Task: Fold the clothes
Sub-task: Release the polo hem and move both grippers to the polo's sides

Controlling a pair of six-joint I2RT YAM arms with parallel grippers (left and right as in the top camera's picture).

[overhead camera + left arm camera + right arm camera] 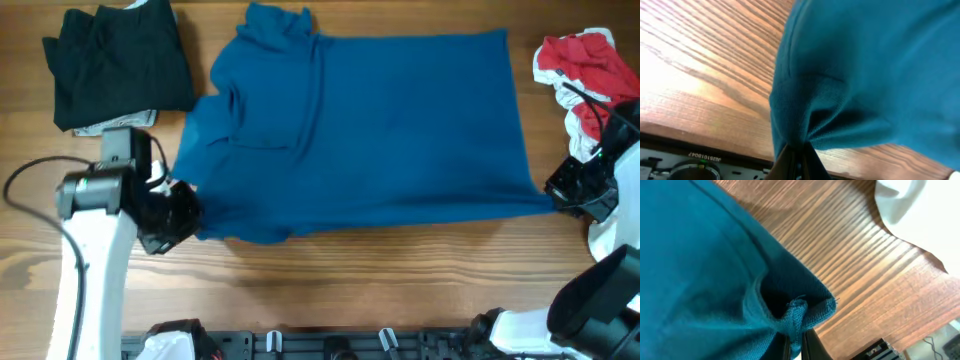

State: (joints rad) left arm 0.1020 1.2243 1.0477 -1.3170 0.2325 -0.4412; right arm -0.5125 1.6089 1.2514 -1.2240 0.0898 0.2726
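On the tabletop, left pincer and right pincer each clamp a near corner of the soft, seemingly limp blue shirt.

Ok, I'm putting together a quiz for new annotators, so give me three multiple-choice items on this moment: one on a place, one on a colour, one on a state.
1. Where on the table does the black garment lie?
A. At the far left
B. On top of the large shirt
C. Beside the right arm

2. What colour is the large shirt spread out mid-table?
A. Green
B. Deep blue
C. Yellow

3. What is the left gripper doing?
A. Hanging open over bare wood
B. Shut on the black garment
C. Shut on the large shirt's edge

Answers:
1 A, since the overhead view shows it in the far left corner, clear of the shirt.
2 B, as all three views show blue fabric.
3 C, since the left wrist view shows blue cloth bunched between the closed fingers.
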